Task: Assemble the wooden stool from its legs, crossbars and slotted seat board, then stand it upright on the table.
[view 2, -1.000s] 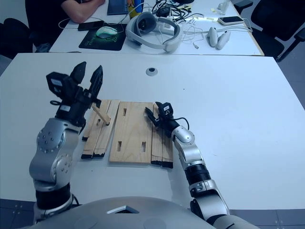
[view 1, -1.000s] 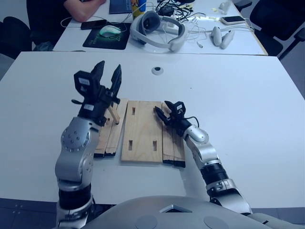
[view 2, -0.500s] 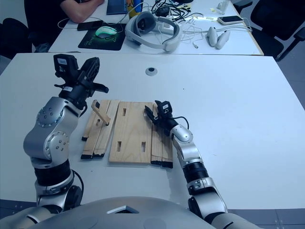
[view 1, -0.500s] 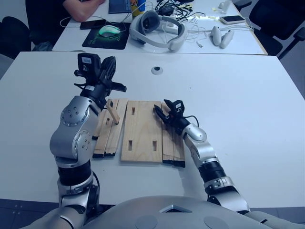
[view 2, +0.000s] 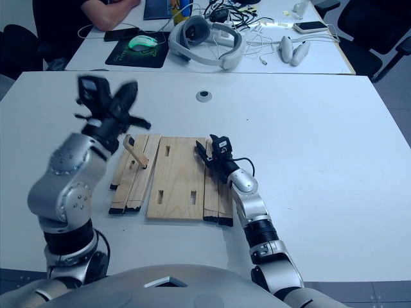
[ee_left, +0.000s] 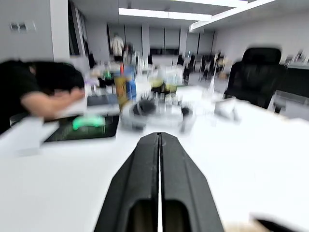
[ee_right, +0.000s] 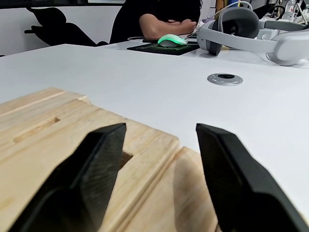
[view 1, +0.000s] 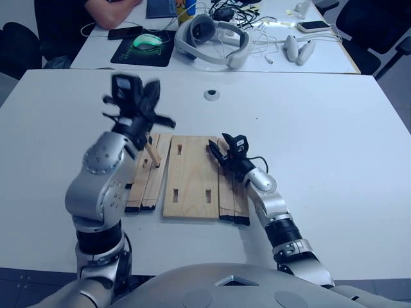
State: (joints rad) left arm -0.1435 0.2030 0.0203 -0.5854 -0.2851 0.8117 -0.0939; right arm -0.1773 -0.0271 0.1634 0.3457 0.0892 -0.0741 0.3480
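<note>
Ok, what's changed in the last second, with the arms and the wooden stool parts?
The left gripper, open above the left-hand legs a second ago, has turned to point across the table and shut on nothing. The right gripper stays open at the far edge of the seat board. The board, the legs on both sides and the small tilted piece have not moved.

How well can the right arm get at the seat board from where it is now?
Probably yes, easily. Its open jaws sit at the far right corner of the seat board, above the seam with the planks beside it, and nothing lies between.
</note>
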